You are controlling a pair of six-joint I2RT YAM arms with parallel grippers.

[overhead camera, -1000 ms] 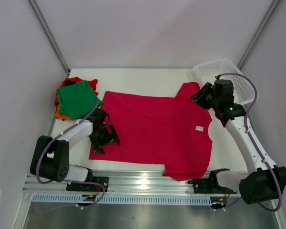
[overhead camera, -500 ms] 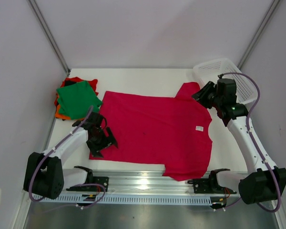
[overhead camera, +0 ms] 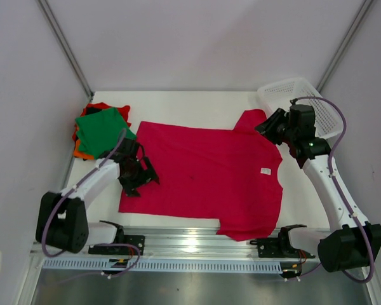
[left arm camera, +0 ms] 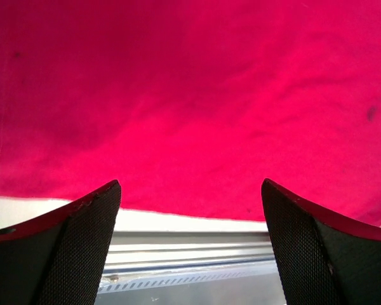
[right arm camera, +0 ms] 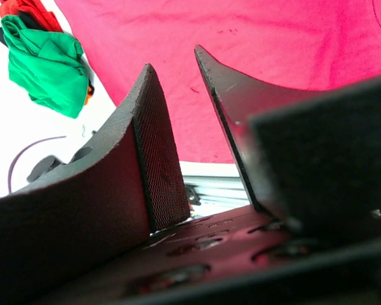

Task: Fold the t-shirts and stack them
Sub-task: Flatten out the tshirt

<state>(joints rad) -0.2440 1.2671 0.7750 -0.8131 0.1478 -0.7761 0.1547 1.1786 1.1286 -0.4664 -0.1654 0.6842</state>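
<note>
Shirt [overhead camera: 209, 178] lies flat mid-table, stack [overhead camera: 101, 130] far left. Left gripper [overhead camera: 140, 178] gapes wide over the hem; right gripper [overhead camera: 265, 128] is narrow and empty. The cloth is probably soft and light: pinch the edges.

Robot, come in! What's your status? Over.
Left gripper wide open, empty, over the crimson t-shirt hem. Right gripper part open, empty, by its far sleeve. Shirt flat, not yet folded. Nothing in the way.
</note>
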